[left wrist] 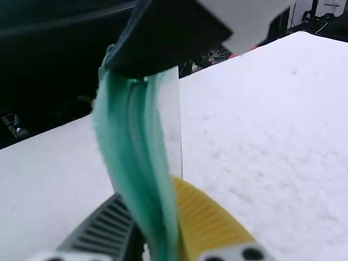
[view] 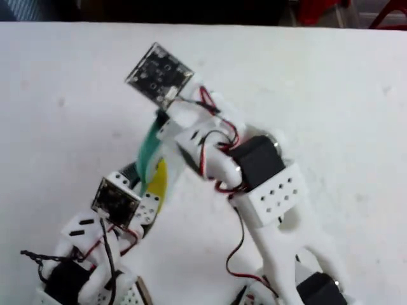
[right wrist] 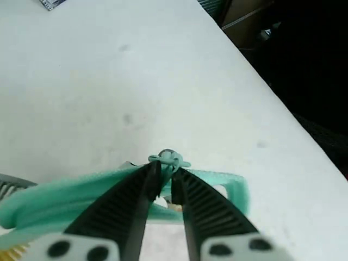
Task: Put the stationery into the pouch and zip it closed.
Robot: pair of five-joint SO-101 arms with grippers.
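Note:
The green pouch [view: 149,147] hangs stretched between both grippers over the white table [view: 318,82]. My left gripper [left wrist: 155,202] is shut on one end of the pouch [left wrist: 130,141], clamping the fabric between its grey finger [left wrist: 103,228] and its yellow finger [left wrist: 204,217]. My right gripper [right wrist: 166,169] is shut on the zipper pull [right wrist: 167,158] at the other end of the pouch [right wrist: 70,191], its black fingers pinched together. In the high view the left gripper [view: 152,184] sits just below the right gripper [view: 166,122]. What is inside the pouch is hidden.
The right arm [view: 267,184] crosses the middle of the table from the lower right. The left arm [view: 82,254] stands at the lower left. The table's far edge [view: 203,24] meets a dark background.

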